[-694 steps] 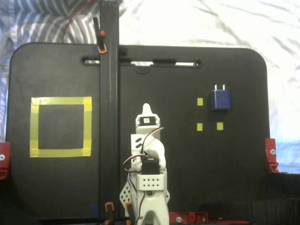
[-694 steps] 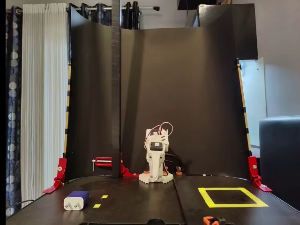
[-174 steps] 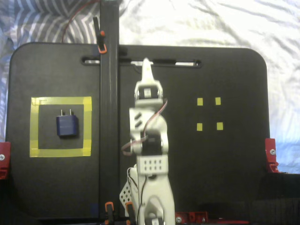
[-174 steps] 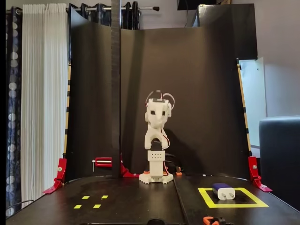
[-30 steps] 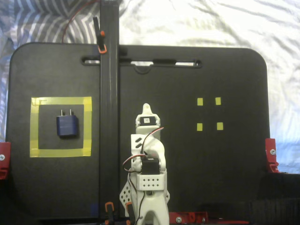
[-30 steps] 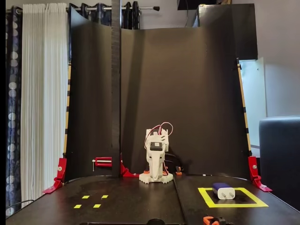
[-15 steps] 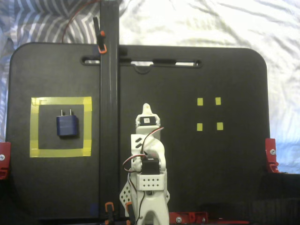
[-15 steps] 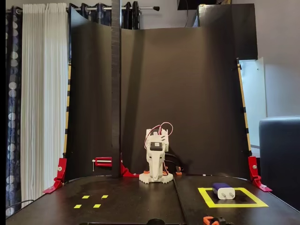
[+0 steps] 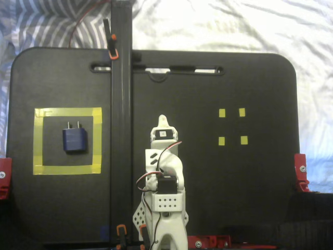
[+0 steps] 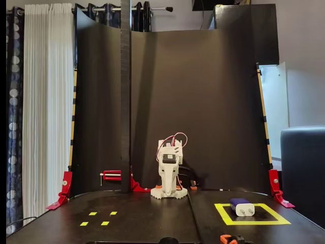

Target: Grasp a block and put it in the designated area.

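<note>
The dark navy block (image 9: 74, 139) lies flat inside the designated area, a square of yellow tape (image 9: 67, 112) at the left of the board in the top-down fixed view. Its two silvery prongs point toward the far edge. The low fixed view shows the same block (image 10: 241, 207) within the tape outline (image 10: 252, 222) at the right. My white arm is folded over its base at the middle of the board. My gripper (image 9: 163, 121) is shut and holds nothing, well apart from the block. From the low fixed view the gripper (image 10: 169, 189) points down at the board.
Small yellow markers (image 9: 222, 113) sit right of the arm, seen at the left (image 10: 105, 223) in the low fixed view. A black bar lies flat between arm and tape square. Red clamps (image 9: 301, 172) hold the board edges; a black backdrop (image 10: 203, 101) rises behind.
Since the earliest frames the block went from beside the small markers into the tape square. The arm then folded down from a raised pose. Nothing moved in the last second.
</note>
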